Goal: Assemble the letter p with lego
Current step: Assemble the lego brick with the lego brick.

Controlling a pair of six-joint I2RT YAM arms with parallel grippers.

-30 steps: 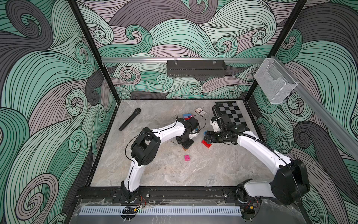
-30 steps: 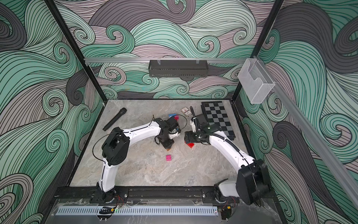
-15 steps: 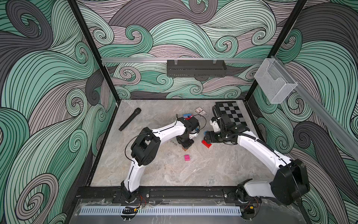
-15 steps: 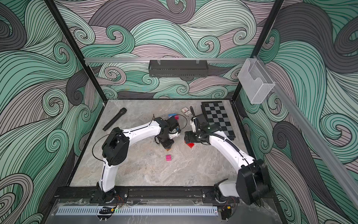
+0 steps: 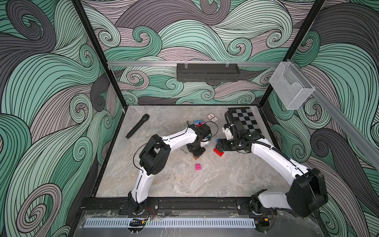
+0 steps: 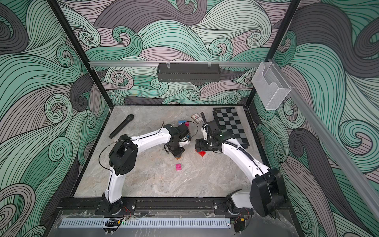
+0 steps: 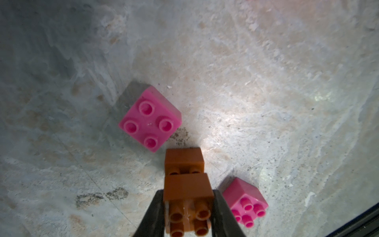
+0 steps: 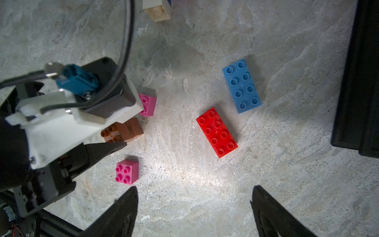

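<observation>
left gripper (image 7: 187,197) clamps orange brick pair (image 7: 184,160) | right gripper (image 8: 194,189) spread, empty | red brick (image 8: 217,132) ahead of it, seemingly apart

White brick (image 8: 156,10) partly beyond the right wrist view's edge

Microphone (image 5: 137,126) far left — chessboard (image 5: 245,121) far right, bricks (image 5: 198,167) between.

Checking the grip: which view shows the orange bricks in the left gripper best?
The left wrist view: the two joined orange bricks sit close up, clamped in the left gripper. The right wrist view shows them half hidden behind that gripper; both top views show only an orange corner.
</observation>
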